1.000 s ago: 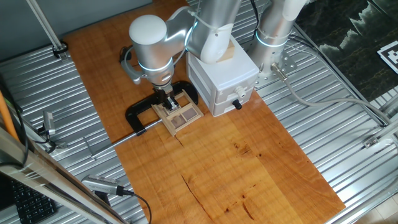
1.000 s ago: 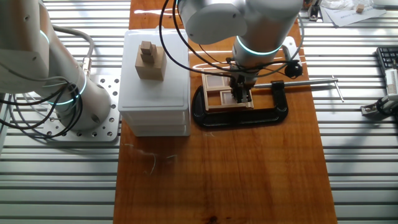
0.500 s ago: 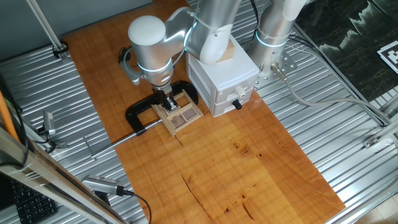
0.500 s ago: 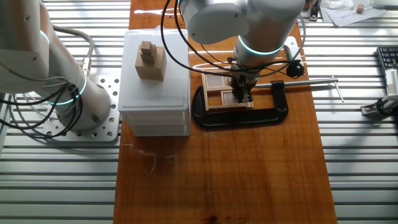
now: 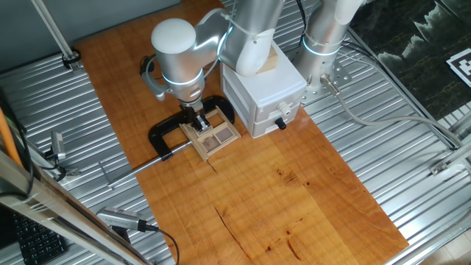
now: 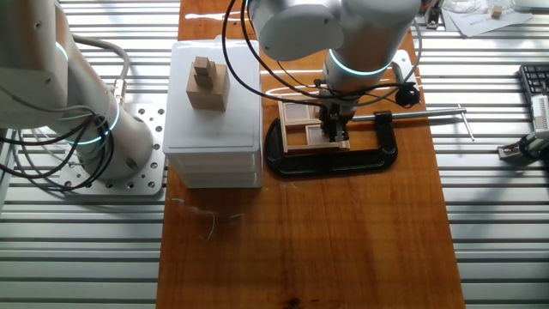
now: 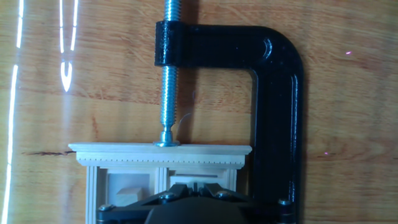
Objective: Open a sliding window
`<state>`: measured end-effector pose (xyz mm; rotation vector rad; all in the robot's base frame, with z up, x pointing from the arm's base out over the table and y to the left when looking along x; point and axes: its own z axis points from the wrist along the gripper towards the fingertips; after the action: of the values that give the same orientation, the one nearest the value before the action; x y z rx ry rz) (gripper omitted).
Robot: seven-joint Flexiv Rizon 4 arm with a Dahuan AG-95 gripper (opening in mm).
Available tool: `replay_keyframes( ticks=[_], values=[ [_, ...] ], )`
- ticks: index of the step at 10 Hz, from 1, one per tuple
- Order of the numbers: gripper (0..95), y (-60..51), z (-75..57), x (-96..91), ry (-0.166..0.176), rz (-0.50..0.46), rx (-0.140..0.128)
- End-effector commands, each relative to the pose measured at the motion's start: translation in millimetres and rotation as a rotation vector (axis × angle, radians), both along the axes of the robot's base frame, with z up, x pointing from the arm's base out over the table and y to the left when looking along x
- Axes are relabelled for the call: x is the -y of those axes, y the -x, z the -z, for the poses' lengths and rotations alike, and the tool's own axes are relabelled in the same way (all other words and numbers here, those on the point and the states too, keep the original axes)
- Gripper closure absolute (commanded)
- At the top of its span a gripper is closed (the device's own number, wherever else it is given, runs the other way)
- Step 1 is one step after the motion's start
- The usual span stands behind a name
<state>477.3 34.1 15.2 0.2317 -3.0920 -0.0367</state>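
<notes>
Orange-brown wooden boarding [image 5: 294,191] is laid over a ribbed metal table [image 5: 66,110], and on it the sliding window [image 5: 214,134] is seen lying flat, a small light-wood frame with darker panes. It is held by a black C-clamp [image 6: 377,154], whose threaded screw [image 7: 168,74] is pressed against the frame's moulded edge in the hand view. A white box with drawers [image 5: 266,96] stands just beside it, a small stack of wooden blocks [image 6: 207,84] on its lid.

The gripper [image 6: 334,130] is lowered onto the window, its tips down among the panes. The fingers are closed; in the hand view the dark underside of the hand is shown at the bottom edge.

Several risks can be judged from here. If the tips rest on the fixed frame rather than the movable sash, nothing would be slid and the thin wood could be strained. If too much downward force is applied, the sash might be jammed in its track. A push across the clamp's grip could let the frame be twisted or shifted.
</notes>
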Motion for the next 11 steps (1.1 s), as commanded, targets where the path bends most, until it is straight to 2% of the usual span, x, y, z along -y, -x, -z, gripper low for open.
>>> replay_keyframes(
  ticks=[1,11],
  values=[
    [95.0,-1.3,4.3,0.4,-0.001,0.0,0.001],
    [95.0,-8.0,6.8,0.7,-0.006,0.008,0.008]
  ],
)
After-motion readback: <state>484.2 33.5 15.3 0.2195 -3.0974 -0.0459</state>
